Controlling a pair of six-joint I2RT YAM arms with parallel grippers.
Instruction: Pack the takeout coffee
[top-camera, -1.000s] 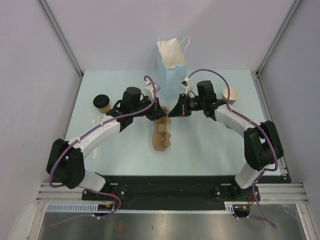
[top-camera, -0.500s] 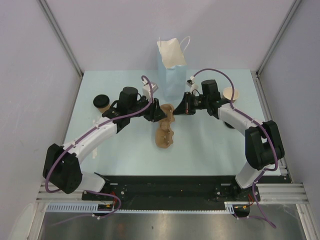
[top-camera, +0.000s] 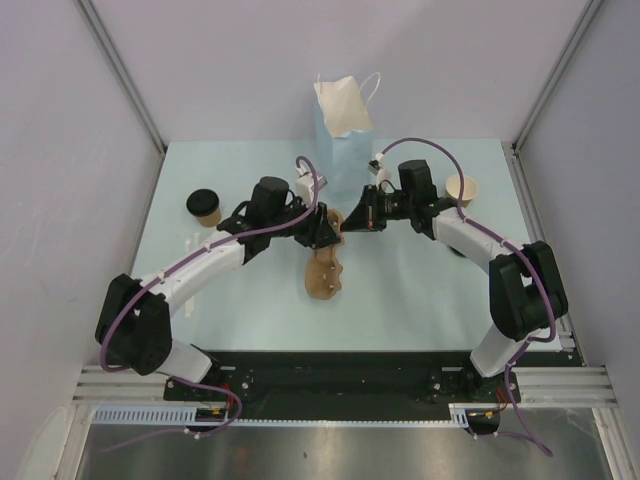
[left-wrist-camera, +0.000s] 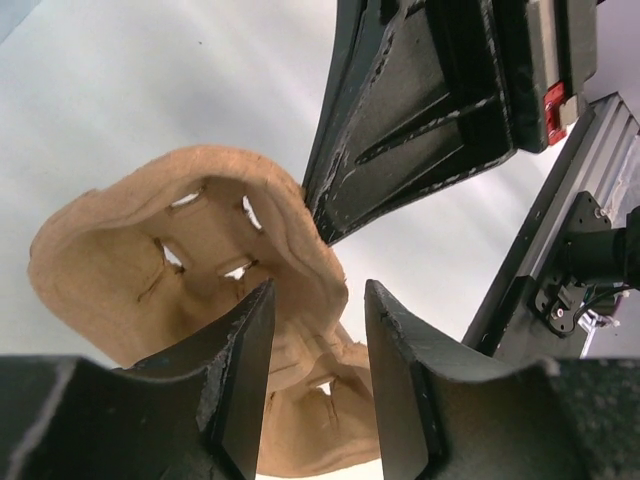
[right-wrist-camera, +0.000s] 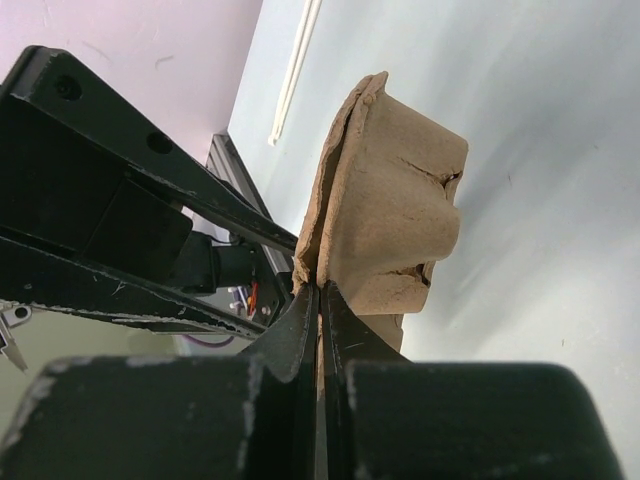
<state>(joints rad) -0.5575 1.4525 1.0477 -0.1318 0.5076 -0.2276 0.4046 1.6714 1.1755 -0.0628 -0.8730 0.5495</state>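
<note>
Pulp carrier (right-wrist-camera: 390, 210): right gripper (right-wrist-camera: 320, 292) pinching, left gripper (left-wrist-camera: 318, 300) half-open.

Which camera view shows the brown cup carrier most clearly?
The left wrist view: the carrier fills it, pockets and slits plain. The right wrist view shows it edge-on, its rim pinched between the right fingers. The top view shows it small and partly hidden.

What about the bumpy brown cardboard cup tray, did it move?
Yes. The brown moulded-pulp cup carrier shifted: its far end now sits closer to the tall light-blue paper bag, while its near end stayed put.
</note>
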